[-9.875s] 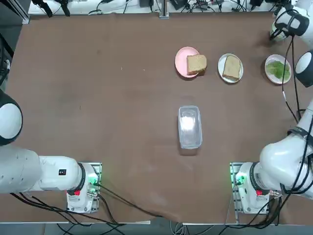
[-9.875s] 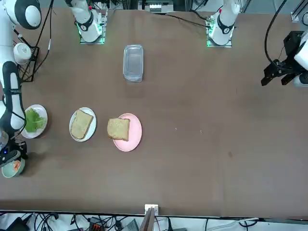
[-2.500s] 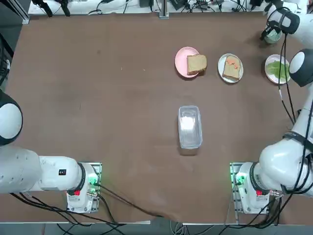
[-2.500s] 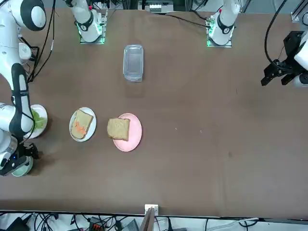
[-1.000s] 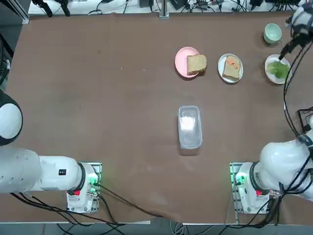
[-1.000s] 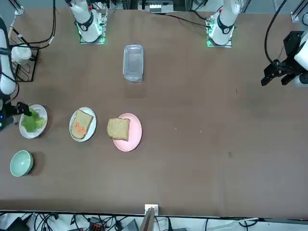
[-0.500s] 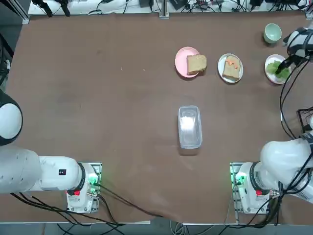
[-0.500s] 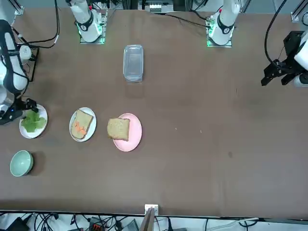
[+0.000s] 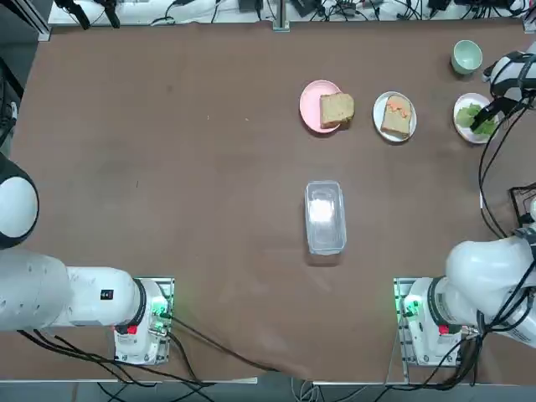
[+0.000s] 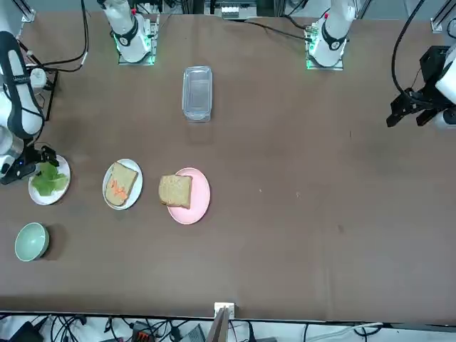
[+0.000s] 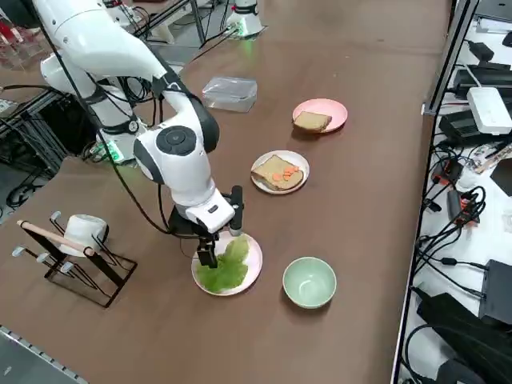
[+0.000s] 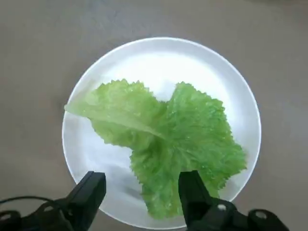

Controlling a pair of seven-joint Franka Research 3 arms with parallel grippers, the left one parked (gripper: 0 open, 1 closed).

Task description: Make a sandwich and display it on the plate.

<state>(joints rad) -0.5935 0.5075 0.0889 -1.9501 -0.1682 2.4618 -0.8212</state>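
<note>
No stacked sandwich shows; its parts lie apart. The plate (image 9: 394, 116) (image 10: 122, 184) (image 11: 280, 171) is white and holds one bread slice (image 9: 396, 119) topped with orange pieces (image 9: 399, 105). A second bread slice (image 9: 336, 109) (image 11: 310, 121) rests on a pink plate (image 9: 310, 105). A green lettuce leaf (image 12: 163, 139) (image 11: 228, 272) (image 9: 474, 111) lies on another white plate (image 12: 159, 53) at the far right. My right gripper (image 12: 142, 185) (image 11: 224, 236) (image 9: 487, 113) (image 10: 32, 160) hangs low over that plate, open, its fingers straddling the leaf's near edge.
A pale-green bowl (image 9: 466, 56) (image 11: 309, 282) stands in the far right corner beside the lettuce plate. A clear lidded container (image 9: 325, 216) (image 10: 197, 92) sits mid-table. A mug rack (image 11: 76, 240) stands on the table near its right edge near my arm.
Orange pieces have appeared on the white plate's bread and the green bowl now stands alone. My right gripper swung over from the bowl and came down over the lettuce, its fingers narrowing slightly.
</note>
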